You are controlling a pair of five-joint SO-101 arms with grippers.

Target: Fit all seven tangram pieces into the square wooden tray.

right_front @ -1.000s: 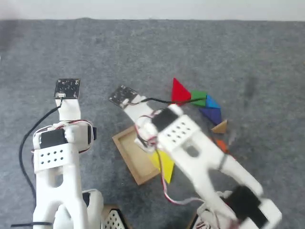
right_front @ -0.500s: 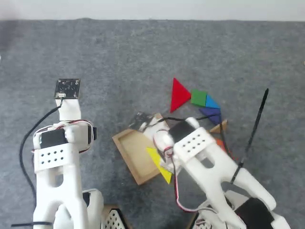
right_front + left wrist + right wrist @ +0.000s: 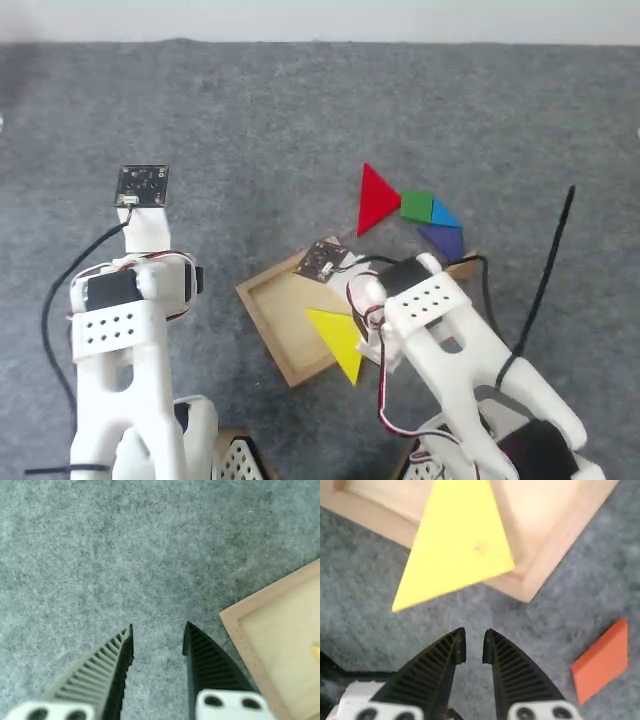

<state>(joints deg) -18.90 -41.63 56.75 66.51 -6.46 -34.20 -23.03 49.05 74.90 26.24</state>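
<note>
The square wooden tray (image 3: 268,312) lies tilted between the two arms. A yellow triangle (image 3: 338,340) rests across its near rim, partly inside and partly over the edge, as the right wrist view shows for the yellow triangle (image 3: 457,545) and tray (image 3: 560,545). My right gripper (image 3: 474,637) hangs just short of that triangle, shut with only a slit between its fingers and nothing in it. My left gripper (image 3: 159,630) is open over bare carpet beside the tray corner (image 3: 235,625). Red triangle (image 3: 375,198), green square (image 3: 417,205), blue triangle (image 3: 446,215) and dark purple triangle (image 3: 443,238) lie behind the tray.
An orange piece (image 3: 601,661) lies on the carpet near the right gripper. A tan piece (image 3: 464,266) peeks out beside the right arm. A black cable (image 3: 545,270) rises at the right. Grey carpet stretches far and left.
The right arm has pulled back from over the tray toward its base, and its wrist now sits above the tray's near edge. The yellow triangle has shifted slightly. The left arm is still.
</note>
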